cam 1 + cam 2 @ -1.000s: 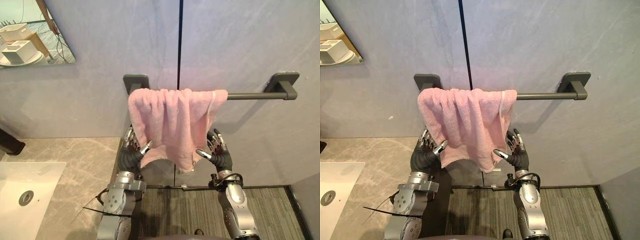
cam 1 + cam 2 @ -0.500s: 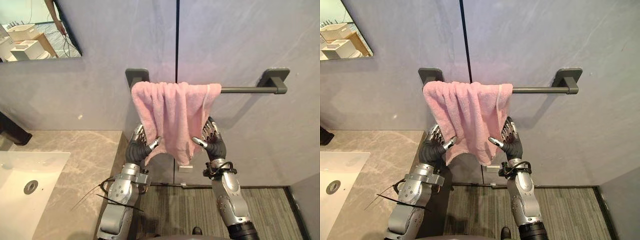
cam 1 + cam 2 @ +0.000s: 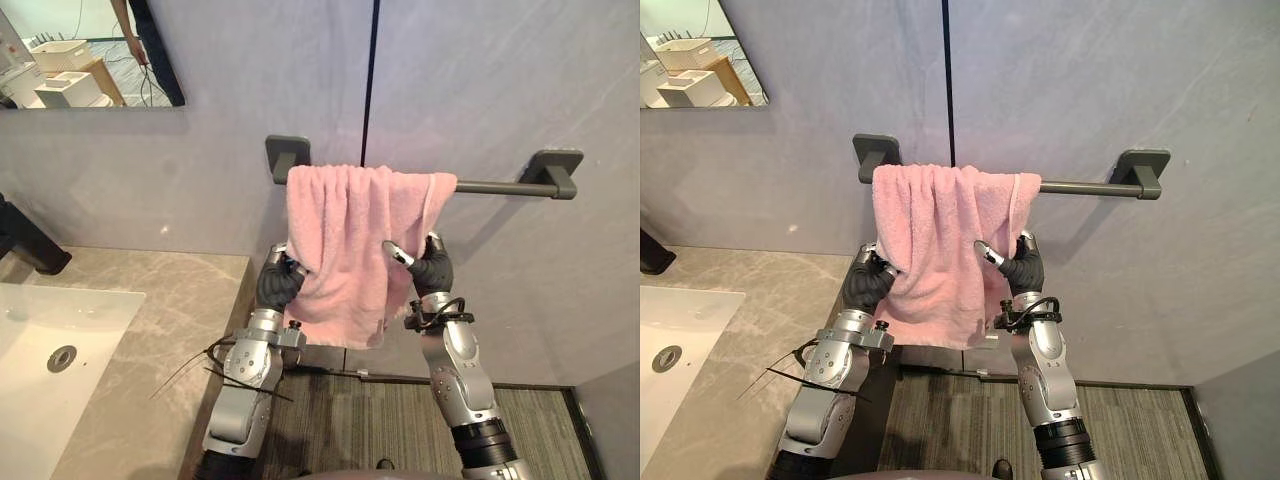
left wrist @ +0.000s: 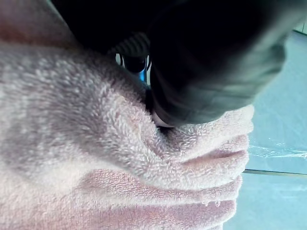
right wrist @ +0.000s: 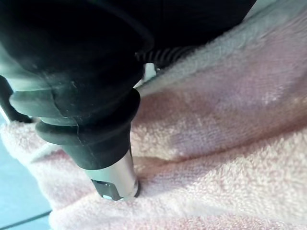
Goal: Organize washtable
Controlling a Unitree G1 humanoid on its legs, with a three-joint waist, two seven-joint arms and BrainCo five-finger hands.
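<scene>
A pink towel (image 3: 355,240) hangs bunched over the towel bar (image 3: 500,187), crowded against the bar's left bracket while the stretch toward the right bracket is bare. Just below the bar, the right robot hand (image 3: 430,272) pinches the towel's right edge, its thumb (image 3: 396,253) laid across the front of the cloth and pressed into the pile. The left robot hand (image 3: 275,285) sits below the bar at the towel's left edge, tucked against the folds. Whether it grips the cloth or only rests on it cannot be told. The marble-patterned bench (image 3: 170,330), with its white sink (image 3: 50,340), lies below the bar and well off past its left bracket. The step in hand appears to be spreading the towel flat along the bar. Done well, that likely means anchoring the left edge near the left bracket while the right hand draws its edge sideways toward the bare end. The pull should run along the bar rather than downward, since a downward tug could drag the cloth off. Terry cloth tends to catch on itself, so a slow, even draw should smooth the pleats and level the lower hem.
</scene>
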